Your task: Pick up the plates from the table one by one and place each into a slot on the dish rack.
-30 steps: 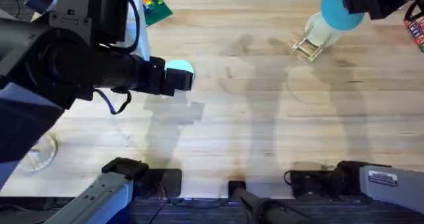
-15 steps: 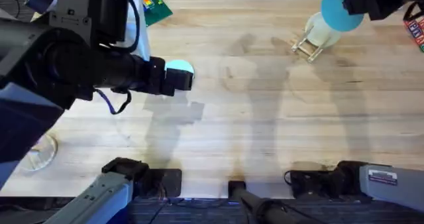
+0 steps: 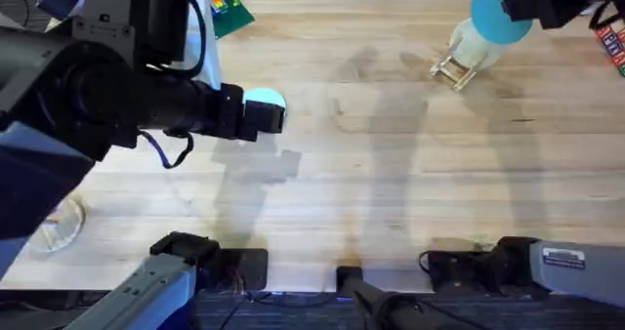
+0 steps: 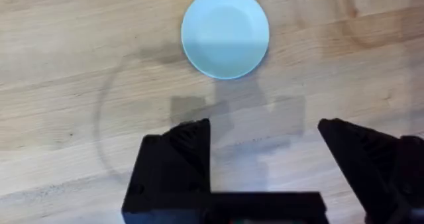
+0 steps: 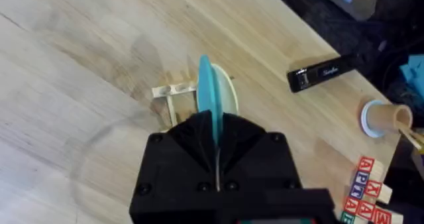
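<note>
- My right pincer (image 5: 215, 141) is clamped on the rim of the small round teal plate (image 5: 208, 98). My right wrist view shows that plate edge-on and upright, directly over the small light-wood dish rack of thin upright pegs (image 5: 173, 99), with a cream-coloured round plate (image 5: 227, 95) standing in the rack just behind it.
- From overhead the same teal plate (image 3: 496, 10) reads as a full disc near the far right corner of the light wooden butcher-block bench (image 3: 391, 174), overlapping the cream plate (image 3: 476, 45) and the rack (image 3: 451, 69); whether it touches the pegs I cannot tell.
- My left pincer (image 4: 265, 151) is spread wide and holds nothing. Its wrist view shows the small round pale sky-blue plate (image 4: 225, 33) whole, lying flat on the bench beyond my fingers (image 4: 182, 151) and apart from them.
- Overhead, my left arm hides most of that pale plate (image 3: 266, 100); a sliver shows in the left half of the bench, past the black pincer (image 3: 262, 117).
- Compared with a second ago, the teal plate has shifted very slightly to the left; my left arm and the pale plate have not moved.
- Near the far right edge, my right wrist view shows a black stapler (image 5: 322, 71), a paper cup (image 5: 383, 116) and lettered toy blocks (image 5: 364, 184). A green toy-brick baseplate (image 3: 229, 8) lies at the far edge, left of the middle.
</note>
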